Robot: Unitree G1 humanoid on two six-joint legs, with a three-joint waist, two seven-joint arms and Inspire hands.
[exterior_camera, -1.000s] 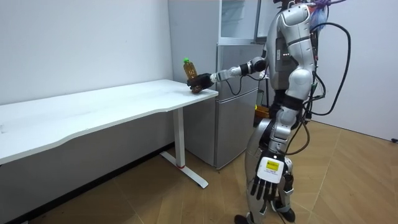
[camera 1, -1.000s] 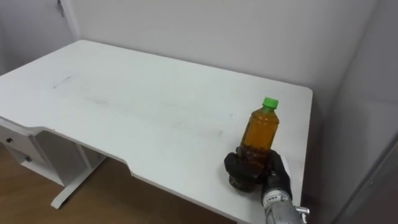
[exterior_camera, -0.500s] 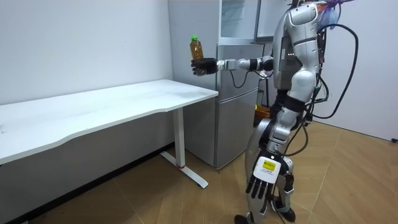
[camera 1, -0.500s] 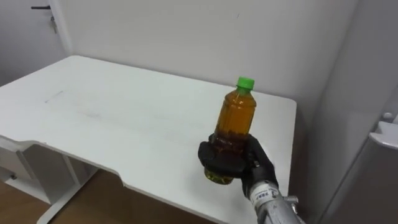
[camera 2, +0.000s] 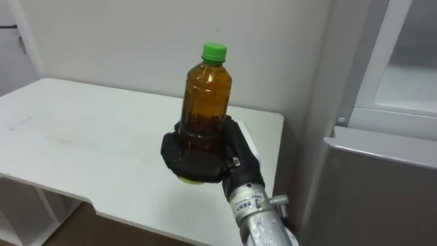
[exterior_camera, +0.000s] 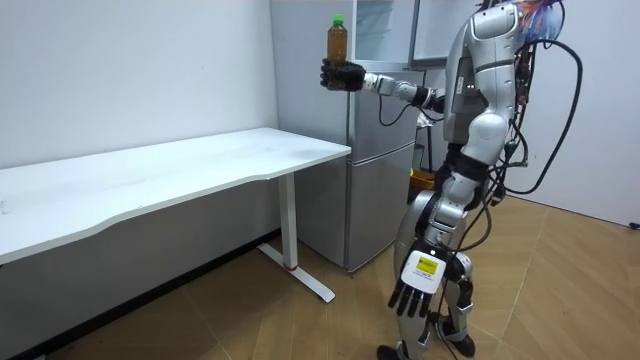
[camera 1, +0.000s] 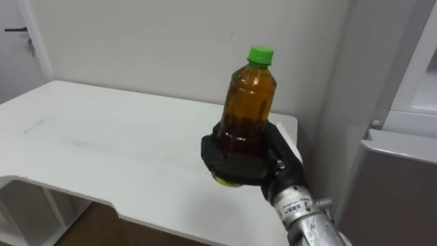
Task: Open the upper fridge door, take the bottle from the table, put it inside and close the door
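Note:
An amber bottle [camera 1: 250,102] with a green cap stands upright in my right hand [camera 1: 242,160], whose dark fingers are curled round its lower half. In the room view the bottle [exterior_camera: 337,38] is held high, well above the white table [exterior_camera: 150,175], just left of the fridge's open upper compartment [exterior_camera: 385,30]. I stand by the table's end, facing the fridge corner. My left hand [exterior_camera: 418,290] hangs low beside my leg with straight fingers and holds nothing.
The grey fridge [camera 2: 382,178] stands right of the table's end [camera 2: 259,137], its upper compartment [camera 2: 410,75] showing a pale interior. A white wall runs behind the table. Wooden floor lies around me.
My right hand has lifted the bottle from just above the table's corner to about shoulder height, towards the fridge. The eye view has swung right, bringing the fridge in.

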